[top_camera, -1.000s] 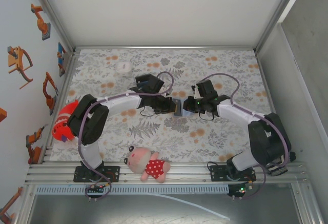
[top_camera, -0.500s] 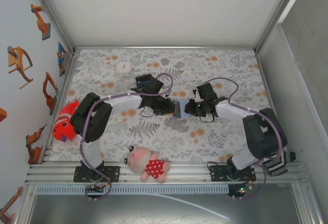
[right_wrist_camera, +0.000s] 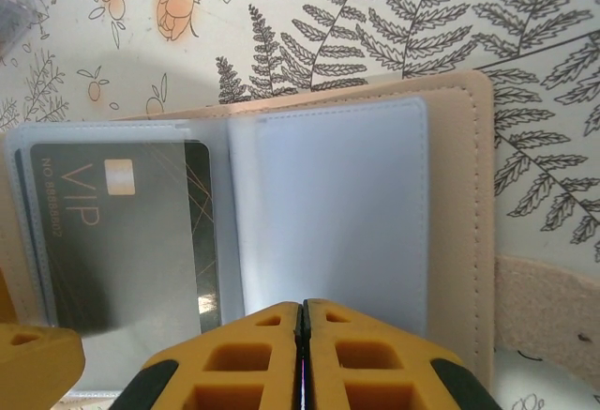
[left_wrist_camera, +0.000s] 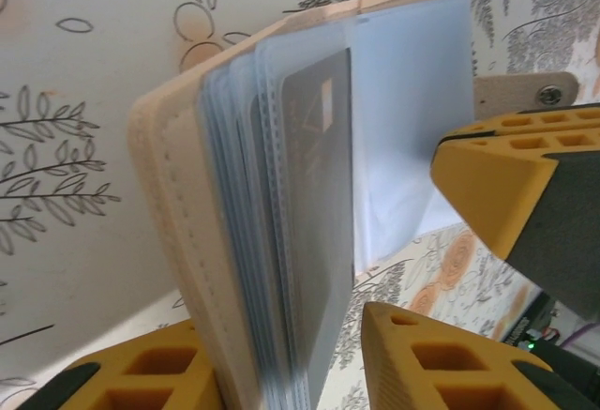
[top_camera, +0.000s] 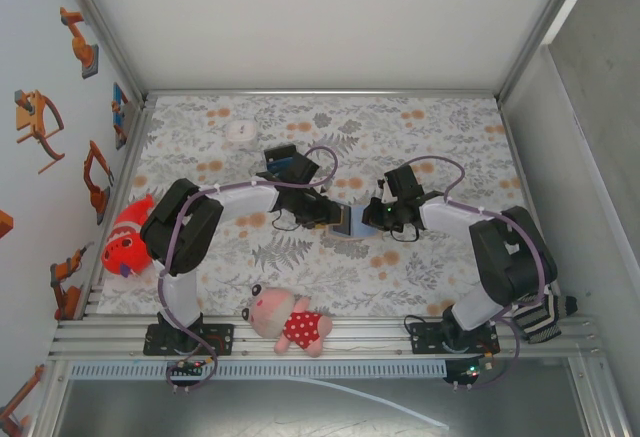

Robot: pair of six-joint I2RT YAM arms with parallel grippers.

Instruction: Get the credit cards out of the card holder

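The card holder [right_wrist_camera: 356,213] lies open on the middle of the table [top_camera: 430,127], between the two arms. The right gripper [right_wrist_camera: 302,344] is pinched tight on the lower edge of its blue-grey inner leaf. The left gripper [left_wrist_camera: 281,344] straddles the card-side half with its jaws part-way apart, seemingly not clamping.

The opening is done; no card is out. A dark card [right_wrist_camera: 122,232] sits fully inside a clear sleeve [left_wrist_camera: 281,147], so the pulling is all left. More sleeves are stacked behind it, but whether they hold cards is hard to tell.

The card reads "VIP" in gold beside a chip, and "NO 8858…" along its edge.
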